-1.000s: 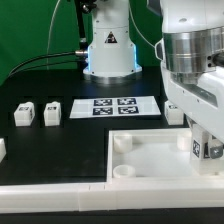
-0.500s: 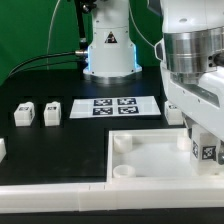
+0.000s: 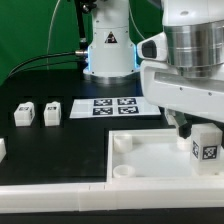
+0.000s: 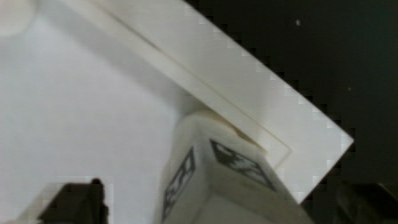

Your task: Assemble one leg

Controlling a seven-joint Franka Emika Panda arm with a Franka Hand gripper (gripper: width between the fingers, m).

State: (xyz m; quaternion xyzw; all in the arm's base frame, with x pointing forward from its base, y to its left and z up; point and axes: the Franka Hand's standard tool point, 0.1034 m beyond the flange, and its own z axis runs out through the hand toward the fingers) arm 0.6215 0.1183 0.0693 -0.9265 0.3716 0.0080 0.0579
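Leg standing in the tray, arm close above it.

Toward the counter's left edge, two spare legs sit side by side; the marker board lies mid-counter. Near the right edge, the leg stands upright in the tray, long axis vertical, tag facing the front edge. The gripper hangs just beside and above it; it is open and not gripping.

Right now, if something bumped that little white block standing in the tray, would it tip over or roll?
The leg probably slides rather than rolls: its faces are flat. Standing upright in the tray, it could tip. It looks like stiff plastic.
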